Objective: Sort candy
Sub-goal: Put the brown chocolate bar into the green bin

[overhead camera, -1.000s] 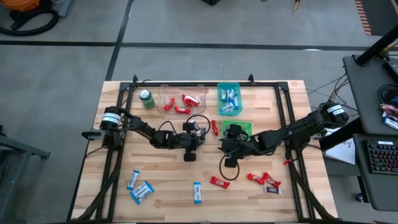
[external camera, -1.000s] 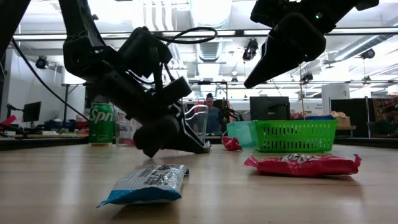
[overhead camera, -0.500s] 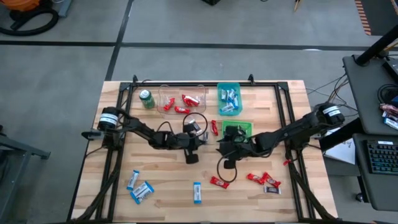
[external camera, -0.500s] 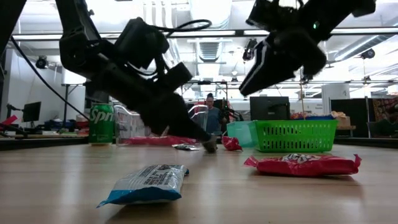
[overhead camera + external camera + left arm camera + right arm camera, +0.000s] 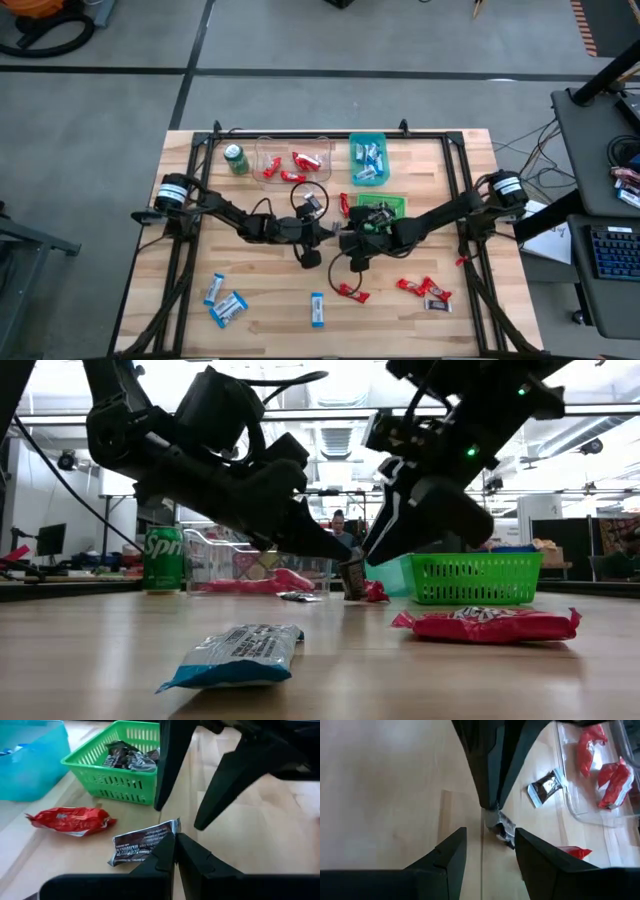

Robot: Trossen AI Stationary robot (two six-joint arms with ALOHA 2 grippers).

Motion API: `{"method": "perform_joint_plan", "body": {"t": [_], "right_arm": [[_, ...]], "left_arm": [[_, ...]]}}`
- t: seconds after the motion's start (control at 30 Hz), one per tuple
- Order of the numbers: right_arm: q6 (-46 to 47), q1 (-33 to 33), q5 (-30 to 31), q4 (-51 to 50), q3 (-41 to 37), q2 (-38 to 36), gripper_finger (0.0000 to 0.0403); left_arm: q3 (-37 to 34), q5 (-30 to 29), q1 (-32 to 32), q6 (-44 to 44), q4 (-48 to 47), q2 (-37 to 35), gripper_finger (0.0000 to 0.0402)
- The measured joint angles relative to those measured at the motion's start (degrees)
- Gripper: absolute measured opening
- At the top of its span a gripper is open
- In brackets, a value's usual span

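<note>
A dark brown bar of candy with silver ends (image 5: 142,845) hangs from my left gripper (image 5: 175,851), which is shut on it at mid table (image 5: 322,236). In the low view the bar (image 5: 352,578) hangs under the fingertips, just before the green basket (image 5: 386,208). My right gripper (image 5: 489,851) stands open close by on the right (image 5: 350,243); its fingers flank the bar without touching it. A second dark bar (image 5: 545,785) lies flat on the wood near the clear tray (image 5: 292,163). My left gripper pinches the dark bar's silver end (image 5: 170,829) between its two fingertips. The fingers come slanting down from the table's left. The bar hangs below them, nearly upright; whether its lower end (image 5: 352,596) is clear of the wood I cannot tell.
The green basket holds dark bars, the blue bin (image 5: 368,160) blue ones, the clear tray red ones. A green can (image 5: 236,159) stands far left. A red bar (image 5: 70,818) lies by the basket. Loose red (image 5: 420,288) and blue (image 5: 225,303) bars lie near the front edge.
My left gripper has shut on the dark bar where it lay, rolled its wrist and risen a little, so the bar now hangs from its fingertips. My right gripper, still open, has come down and toward the table's left until its fingers stand around the bar.
</note>
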Motion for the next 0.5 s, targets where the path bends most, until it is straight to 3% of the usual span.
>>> {"method": "perform_joint_plan", "body": {"t": [0.3,0.5], "right_arm": [[-1.3,-1.5,-0.2,0.0,1.8,2.9,0.0144],[-1.9,-1.5,-1.6,1.0,1.8,2.9,0.0043]], "left_arm": [[0.1,0.0,-1.2,-0.1,3.1,0.0,0.0000],[0.1,-0.1,-1.3,-0.5,3.1,0.0,0.0000]]}}
